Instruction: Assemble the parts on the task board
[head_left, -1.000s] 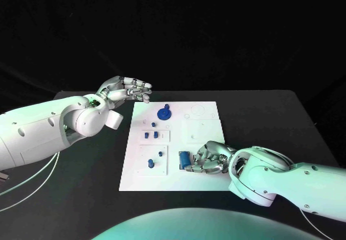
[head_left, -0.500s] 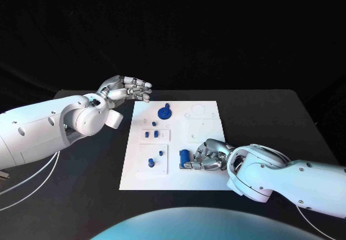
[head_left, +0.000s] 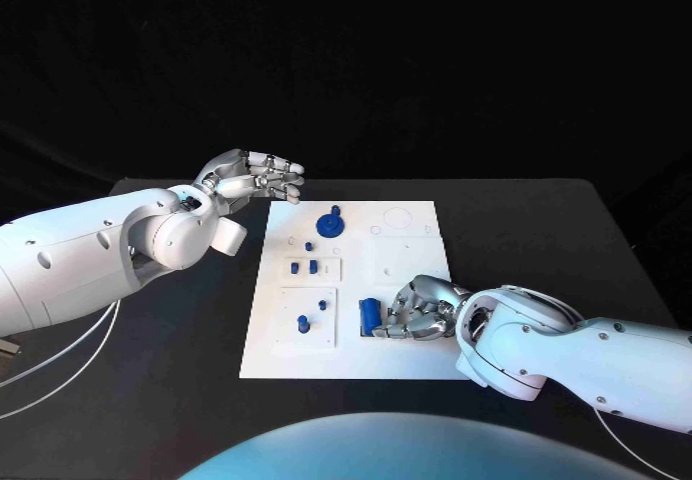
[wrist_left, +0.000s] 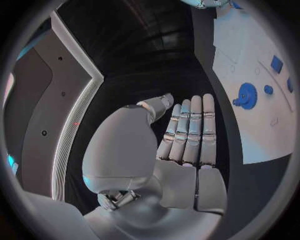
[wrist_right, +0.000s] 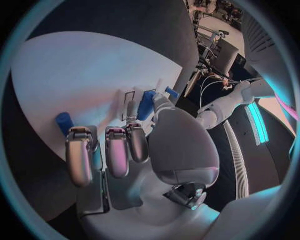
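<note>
The white task board (head_left: 404, 215) lies in the middle of the black table. On its far part stands a blue gear (head_left: 330, 225), and the same gear (wrist_left: 245, 96) shows in the left wrist view. Small blue parts (head_left: 303, 268) sit in recesses left of centre, and another blue part (head_left: 302, 324) lies nearer me. My right hand (head_left: 417, 312) hovers over the board's near right part, its fingers shut beside a blue piece (head_left: 369, 315) lying on its side. That blue piece (wrist_right: 148, 102) shows at the fingertips of the right hand (wrist_right: 125, 145). My left hand (head_left: 253, 178) hovers past the board's far left corner, holding nothing.
Black table (head_left: 534, 230) surrounds the board on all sides. The left arm (head_left: 101, 250) reaches over the table's left side. A second blue part (wrist_right: 64, 122) lies on the board beside the right hand's outer fingers.
My right hand has crept slightly toward the board's far side, its fingers staying beside the blue piece. The left hand has not moved.
</note>
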